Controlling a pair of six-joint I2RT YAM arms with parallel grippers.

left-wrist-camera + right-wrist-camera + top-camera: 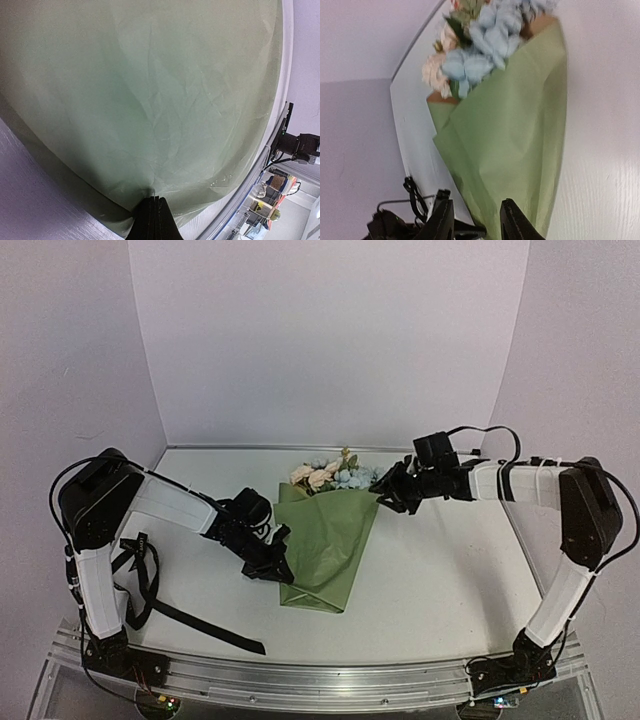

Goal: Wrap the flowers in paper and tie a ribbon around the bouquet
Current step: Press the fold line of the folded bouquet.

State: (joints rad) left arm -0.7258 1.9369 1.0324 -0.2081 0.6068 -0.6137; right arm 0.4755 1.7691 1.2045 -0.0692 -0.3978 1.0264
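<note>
The bouquet lies in the middle of the table. Its olive-green paper (pixel 330 540) forms a cone, and the pale blue, cream and peach flowers (pixel 330 477) show at its far, wide end. My left gripper (pixel 272 565) is at the cone's left edge, low down. In the left wrist view its fingers (pixel 152 217) are shut, and the paper (pixel 150 100) puckers at their tips. My right gripper (pixel 385 495) is at the upper right corner of the cone. It stands open (pixel 477 220), with the paper's edge (pixel 515 130) running down between its fingers below the flowers (pixel 480 50). The black ribbon (pixel 205 628) lies loose at the front left.
An aluminium rail (pixel 320 675) runs along the near table edge. White walls close in the back and both sides. The ribbon trails round the left arm's base (pixel 105 640). Bare tabletop (pixel 440 580) stretches right of the bouquet.
</note>
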